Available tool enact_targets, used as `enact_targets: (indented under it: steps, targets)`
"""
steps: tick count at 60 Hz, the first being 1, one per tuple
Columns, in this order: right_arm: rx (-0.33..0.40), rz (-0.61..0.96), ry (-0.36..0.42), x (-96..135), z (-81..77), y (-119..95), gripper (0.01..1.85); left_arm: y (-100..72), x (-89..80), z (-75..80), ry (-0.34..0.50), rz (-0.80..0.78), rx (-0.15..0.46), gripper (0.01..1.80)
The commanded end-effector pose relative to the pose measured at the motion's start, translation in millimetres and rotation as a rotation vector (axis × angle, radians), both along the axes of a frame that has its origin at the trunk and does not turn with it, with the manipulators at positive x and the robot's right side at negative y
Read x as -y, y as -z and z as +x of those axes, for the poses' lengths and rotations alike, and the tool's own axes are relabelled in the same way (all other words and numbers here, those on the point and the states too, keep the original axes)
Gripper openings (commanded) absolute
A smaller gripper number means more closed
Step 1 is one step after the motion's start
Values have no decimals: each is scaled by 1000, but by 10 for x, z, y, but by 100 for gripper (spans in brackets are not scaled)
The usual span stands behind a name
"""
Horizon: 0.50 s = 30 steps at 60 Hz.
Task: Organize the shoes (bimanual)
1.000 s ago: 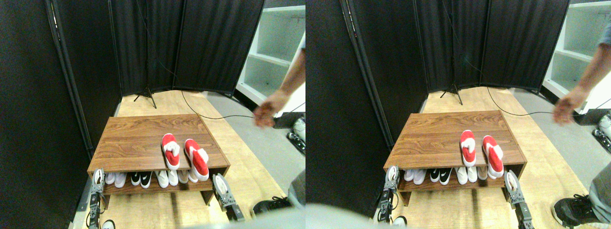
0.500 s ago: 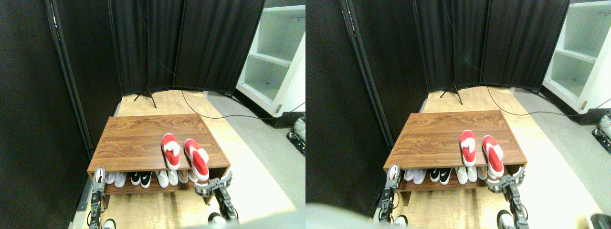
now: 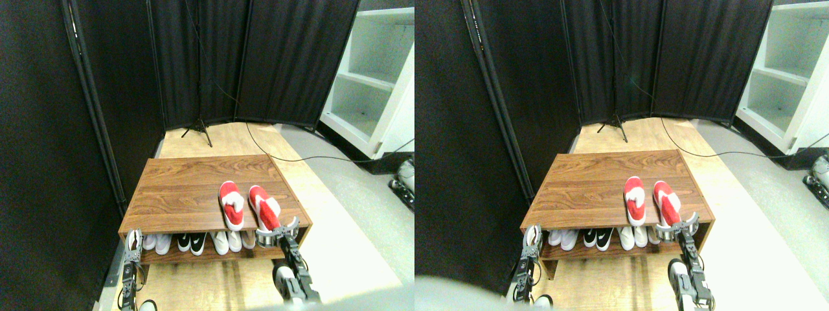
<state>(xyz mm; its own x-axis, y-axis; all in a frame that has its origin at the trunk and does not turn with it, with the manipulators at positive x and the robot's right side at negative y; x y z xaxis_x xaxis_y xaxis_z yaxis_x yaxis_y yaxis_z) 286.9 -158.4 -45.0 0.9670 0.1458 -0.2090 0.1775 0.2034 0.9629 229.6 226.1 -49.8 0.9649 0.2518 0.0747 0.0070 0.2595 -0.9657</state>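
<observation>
Your right gripper (image 3: 277,231), at the right shoe's (image 3: 263,206) near end, is pushing it further back onto the rack; next, keep pushing. Left gripper's (image 3: 133,241) jaws: cannot tell.

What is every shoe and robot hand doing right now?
Left red shoe: lying free on top of the wooden rack.
Right red shoe: on top of the rack, being pushed further back by the right gripper.
Left gripper: idle beside the rack's left end.
Shoes in a row: parked on the lower shelf.
</observation>
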Motion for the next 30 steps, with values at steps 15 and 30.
enact_targets:
  steps: [15, 30]
  targets:
    - [-74, 38, 0, -95, 209, 108, 140, -95, 4, -20, -14, 39, 52, 7]
    - [-97, 64, 25, -107, 255, 178, 139, -106, -8, -16, 8, 33, 57, 7]
